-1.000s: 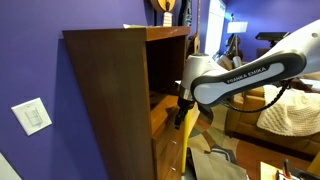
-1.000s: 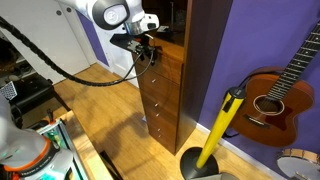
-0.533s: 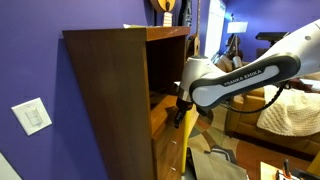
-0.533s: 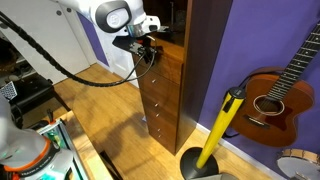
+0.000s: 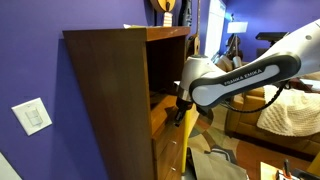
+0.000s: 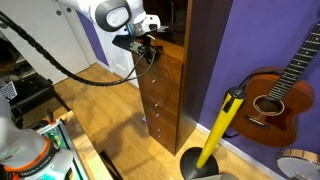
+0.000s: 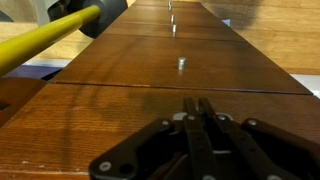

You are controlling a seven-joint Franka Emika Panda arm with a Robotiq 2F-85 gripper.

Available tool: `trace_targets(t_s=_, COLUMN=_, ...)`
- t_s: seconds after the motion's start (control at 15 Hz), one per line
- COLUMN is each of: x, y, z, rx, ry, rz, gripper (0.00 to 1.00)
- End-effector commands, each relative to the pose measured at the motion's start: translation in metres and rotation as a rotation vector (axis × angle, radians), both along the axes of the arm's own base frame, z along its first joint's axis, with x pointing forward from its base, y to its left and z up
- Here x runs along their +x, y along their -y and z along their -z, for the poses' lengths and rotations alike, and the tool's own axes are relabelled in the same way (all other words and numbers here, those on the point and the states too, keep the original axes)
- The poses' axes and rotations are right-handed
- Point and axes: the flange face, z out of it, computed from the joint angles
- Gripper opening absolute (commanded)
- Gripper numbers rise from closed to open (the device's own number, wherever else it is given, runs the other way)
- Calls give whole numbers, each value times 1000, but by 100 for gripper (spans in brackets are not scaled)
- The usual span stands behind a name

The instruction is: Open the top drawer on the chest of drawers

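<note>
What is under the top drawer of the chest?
Lower drawers stacked nearly to the floor, each with a small knob. Their shut fronts hide what is inside. The hand is at the top drawer.

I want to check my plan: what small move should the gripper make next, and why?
Probably a slow, straight pull away from the chest. The gripper looks shut at the top drawer. Its handle is hidden, maybe in the grip, while the lower knobs show. The drawer seems not yet pulled out.
</note>
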Motion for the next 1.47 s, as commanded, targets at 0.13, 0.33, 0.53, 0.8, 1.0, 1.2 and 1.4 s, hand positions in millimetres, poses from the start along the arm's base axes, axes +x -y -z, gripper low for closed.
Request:
trace_targets(t_s=0.13, x=-16, y=4, z=13, rx=31, ry=-143, rz=-44, gripper=0)
trace_targets(t_s=0.33, x=-23, y=7, z=25, rx=26, ry=-193, rz=-64, gripper=0)
trace_targets(t_s=0.53, x=-28, y=10, z=21, rx=-2, ry=-152, rz=-40, gripper=33)
trace_targets(t_s=0.8, x=-25, y=12, z=14, rx=13, ry=-89, rz=0, gripper=62)
trace_targets(t_s=1.0, x=-16, y=9, z=13, rx=17, ry=-70, rz=32, gripper=84)
trace_targets(t_s=1.2, x=-11, y=8, z=16, rx=17, ry=-61, rz=46, gripper=100)
trace_targets(t_s=1.4, x=-8, y=11, z=15, rx=15, ry=-42, rz=69, gripper=94)
